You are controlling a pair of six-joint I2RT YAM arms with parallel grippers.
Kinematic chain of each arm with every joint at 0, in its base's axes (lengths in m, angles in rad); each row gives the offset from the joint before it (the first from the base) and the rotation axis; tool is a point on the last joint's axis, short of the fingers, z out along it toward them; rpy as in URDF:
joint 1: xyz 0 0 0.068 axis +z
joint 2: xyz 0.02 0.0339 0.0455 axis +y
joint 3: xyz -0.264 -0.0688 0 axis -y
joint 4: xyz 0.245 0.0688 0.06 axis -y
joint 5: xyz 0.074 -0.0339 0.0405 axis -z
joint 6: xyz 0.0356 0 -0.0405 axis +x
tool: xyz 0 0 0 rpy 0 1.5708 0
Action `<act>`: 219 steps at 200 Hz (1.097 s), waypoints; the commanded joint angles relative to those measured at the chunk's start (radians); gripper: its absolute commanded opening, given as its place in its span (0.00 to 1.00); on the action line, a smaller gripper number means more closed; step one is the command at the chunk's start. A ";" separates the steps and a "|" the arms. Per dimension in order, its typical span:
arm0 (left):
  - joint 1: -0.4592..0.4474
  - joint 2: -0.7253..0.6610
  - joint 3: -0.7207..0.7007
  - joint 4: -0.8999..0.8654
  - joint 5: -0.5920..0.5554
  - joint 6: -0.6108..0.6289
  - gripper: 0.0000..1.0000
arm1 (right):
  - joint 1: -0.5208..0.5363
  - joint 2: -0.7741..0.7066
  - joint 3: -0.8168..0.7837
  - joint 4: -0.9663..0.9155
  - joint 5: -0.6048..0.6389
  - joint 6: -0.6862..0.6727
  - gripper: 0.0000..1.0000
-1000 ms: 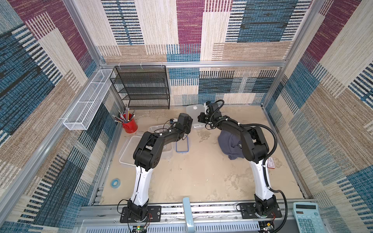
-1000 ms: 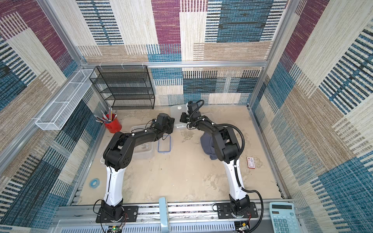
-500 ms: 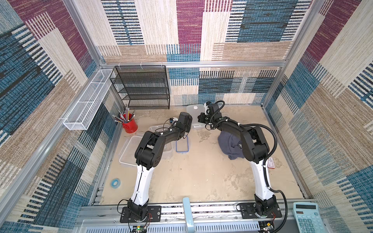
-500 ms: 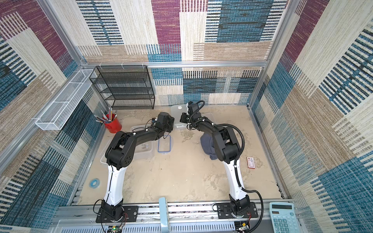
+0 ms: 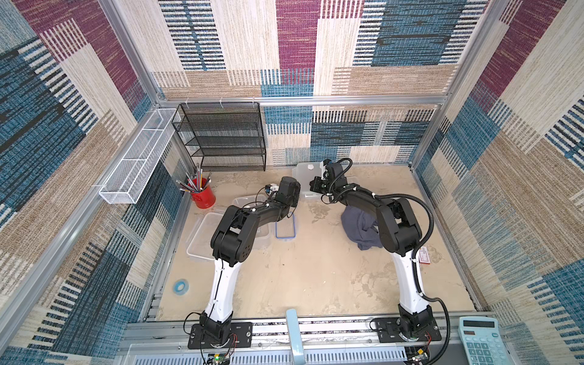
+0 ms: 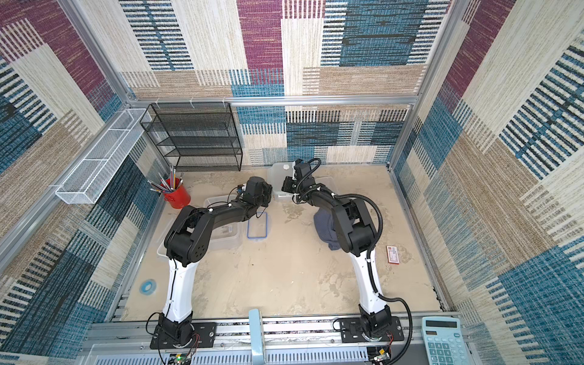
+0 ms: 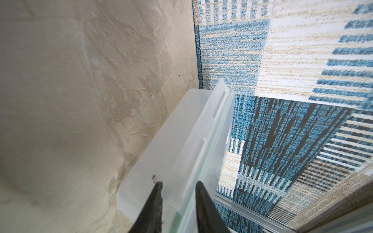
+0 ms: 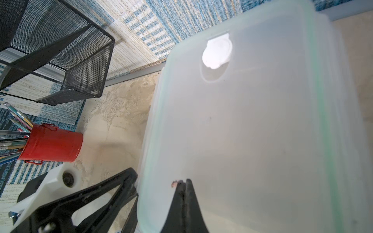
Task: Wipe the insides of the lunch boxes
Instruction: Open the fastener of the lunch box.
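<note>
A lidded lunch box with a whitish, green-rimmed lid stands at the back centre. My right gripper is shut, empty, with its tips resting on the lid's top. My left gripper is at the lid's edge, its jaws a little apart astride the latch flap. Its fingers also show in the right wrist view. Open translucent lunch boxes lie on the left, partly under the left arm.
A blue-rimmed lid lies flat in the middle. The grey-blue cloth is bunched under the right arm. A red cup of pencils and a black mesh rack stand at the back left. A blue tape roll lies front left.
The left gripper's jaws have narrowed around the lid's edge. Both arms have barely shifted, and the right gripper stays shut on top of the lid.
</note>
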 commanded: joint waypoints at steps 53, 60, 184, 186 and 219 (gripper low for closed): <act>0.016 -0.058 -0.016 0.006 0.029 0.076 0.32 | -0.005 0.014 0.077 -0.243 -0.028 -0.025 0.00; 0.020 -0.072 -0.019 -0.004 0.033 0.091 0.33 | -0.009 0.015 0.106 -0.249 -0.047 -0.029 0.00; 0.097 -0.099 0.162 -0.373 0.296 0.402 0.51 | -0.167 -0.127 0.094 -0.146 -0.352 -0.004 0.24; 0.099 -0.095 0.172 -0.387 0.300 0.412 0.52 | -0.169 -0.131 0.082 -0.138 -0.354 -0.001 0.25; 0.140 0.008 0.399 -0.627 0.441 0.570 0.70 | -0.172 -0.176 -0.058 -0.037 -0.387 0.035 0.35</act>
